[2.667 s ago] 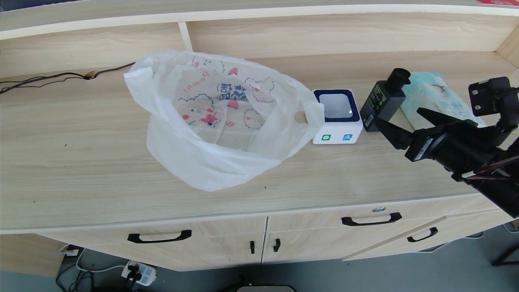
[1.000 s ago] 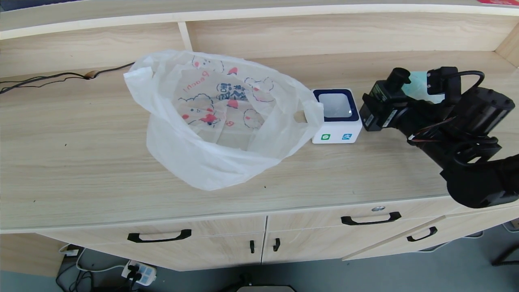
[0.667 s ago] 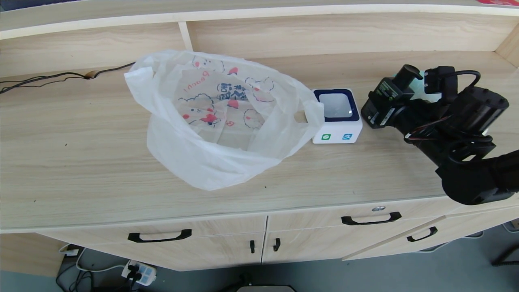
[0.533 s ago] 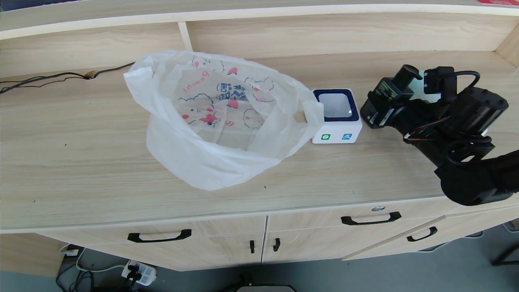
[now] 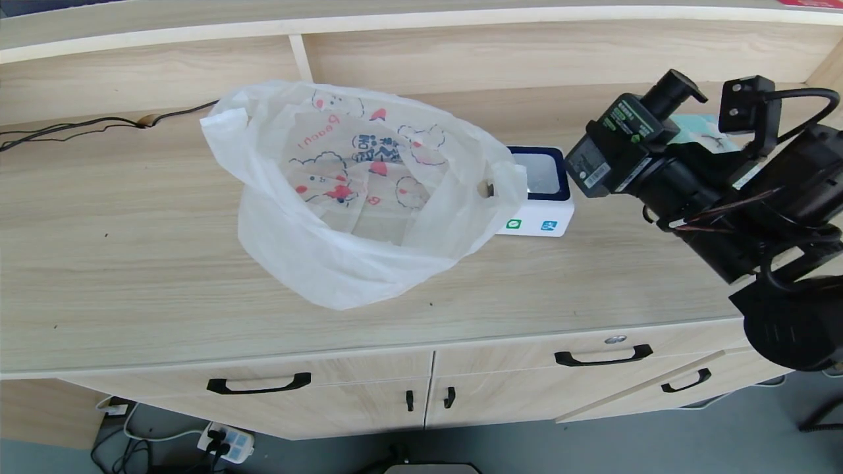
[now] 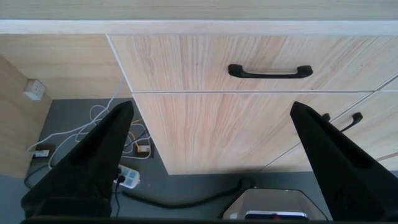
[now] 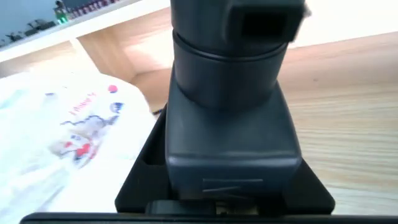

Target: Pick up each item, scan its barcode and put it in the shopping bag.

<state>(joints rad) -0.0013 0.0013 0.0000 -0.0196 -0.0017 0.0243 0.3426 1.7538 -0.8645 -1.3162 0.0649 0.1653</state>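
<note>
Right gripper [image 5: 649, 172] clenched on the black bottle [image 5: 612, 141], which has come up off the counter [image 5: 132, 276] since half a second ago; scanner [image 5: 540, 210] has slid toward the shopping bag [image 5: 342, 263]. Bottle sits tilted between the fingers, cap toward the back edge, above the counter's right end, just right of the scanner. Right arm angles up over the front right corner.

The right arm stretches in from the right side, its hand [image 5: 649, 172] clamped around a dark bottle [image 5: 616, 145], held aloft and tilted. The left hand [image 6: 211, 109] hangs low, its fingers [image 6: 93, 162] spread wide apart.
</note>
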